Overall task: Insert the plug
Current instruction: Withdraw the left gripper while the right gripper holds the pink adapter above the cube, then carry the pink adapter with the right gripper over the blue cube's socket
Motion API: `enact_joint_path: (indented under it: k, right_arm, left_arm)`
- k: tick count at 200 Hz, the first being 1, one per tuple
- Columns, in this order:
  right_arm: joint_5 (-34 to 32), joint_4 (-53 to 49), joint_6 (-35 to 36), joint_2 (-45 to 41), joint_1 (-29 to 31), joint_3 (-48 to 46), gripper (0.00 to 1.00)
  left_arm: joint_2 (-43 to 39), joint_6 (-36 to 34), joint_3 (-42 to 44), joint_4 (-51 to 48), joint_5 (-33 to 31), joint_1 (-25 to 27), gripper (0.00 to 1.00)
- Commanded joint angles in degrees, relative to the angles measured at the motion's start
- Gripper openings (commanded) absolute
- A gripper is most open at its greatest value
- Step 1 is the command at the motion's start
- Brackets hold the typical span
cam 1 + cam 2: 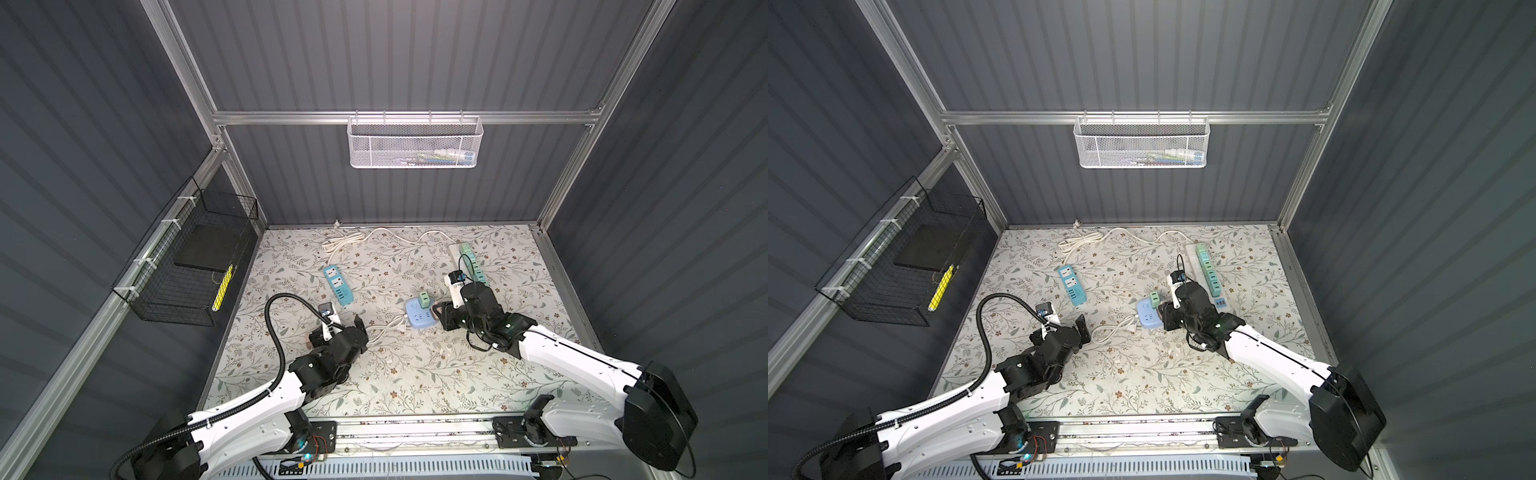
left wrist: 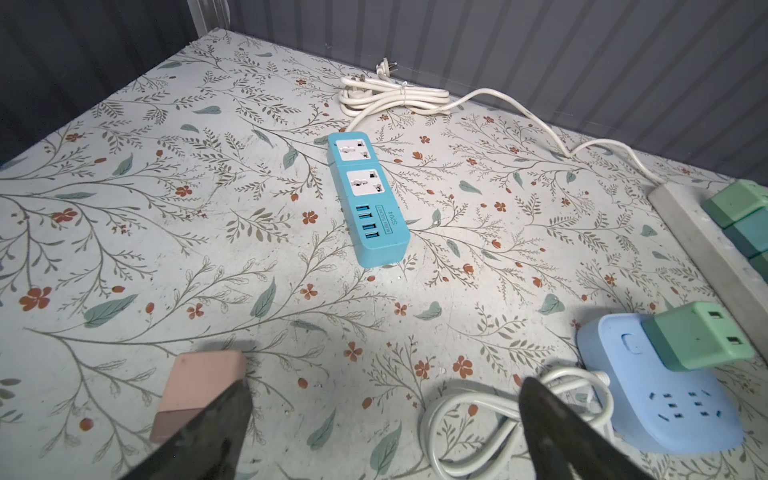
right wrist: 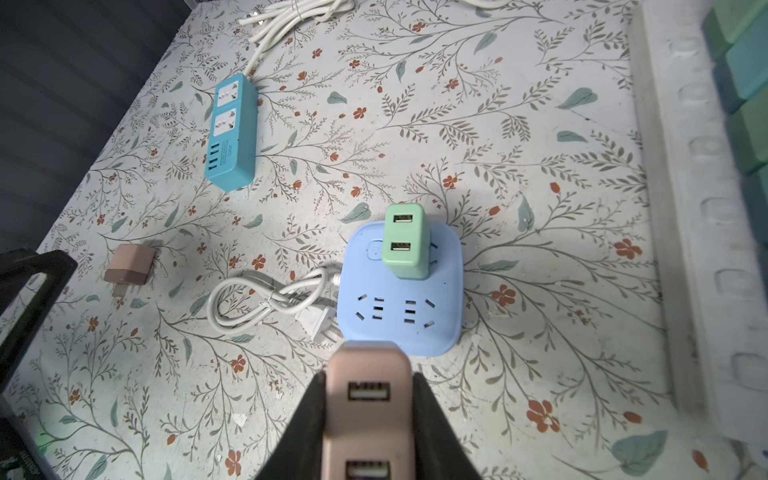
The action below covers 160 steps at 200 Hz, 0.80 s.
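The right gripper [image 3: 368,376] pinches a pink USB charger [image 3: 368,415] just beside the light-blue socket block [image 3: 399,316]. On that block's opposite side, the left gripper [image 2: 384,384] has its fingers spread wide, holding nothing.

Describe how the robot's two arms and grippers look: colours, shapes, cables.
The left arm and right arm have white shells with black joints. A black ribbed hose loops along the left one; a thin black cable follows the right. The left gripper and right gripper are black, with dark tapered jaws.
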<state>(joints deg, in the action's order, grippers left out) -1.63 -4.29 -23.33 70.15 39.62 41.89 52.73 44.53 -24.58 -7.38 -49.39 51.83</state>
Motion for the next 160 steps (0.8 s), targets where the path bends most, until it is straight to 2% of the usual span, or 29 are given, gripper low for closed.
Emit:
enact_joint_path:
  k: [1, 35, 102, 160]
  right_arm:
    - [-3.15, 1.72, -0.47, -0.63, 0.89, 0.28, 0.20]
    - [-5.49, 2.00, -1.01, 0.64, 2.10, -0.15, 0.20]
    - [-11.11, 4.49, -1.63, 2.67, 4.19, -0.55, 0.20]
    - [-16.75, 9.18, 1.90, 6.48, 4.51, -0.76, 0.20]
  left_arm:
    - [1.26, 2.93, -0.43, 0.68, -2.02, 0.29, 1.00]
    - [3.17, 2.66, -1.78, -0.46, -2.95, 0.28, 1.00]
    - [-0.51, 7.15, 1.38, -3.31, -2.38, 0.26, 1.00]
    - [-2.51, 8.99, 0.64, -7.43, -2.76, 0.29, 1.00]
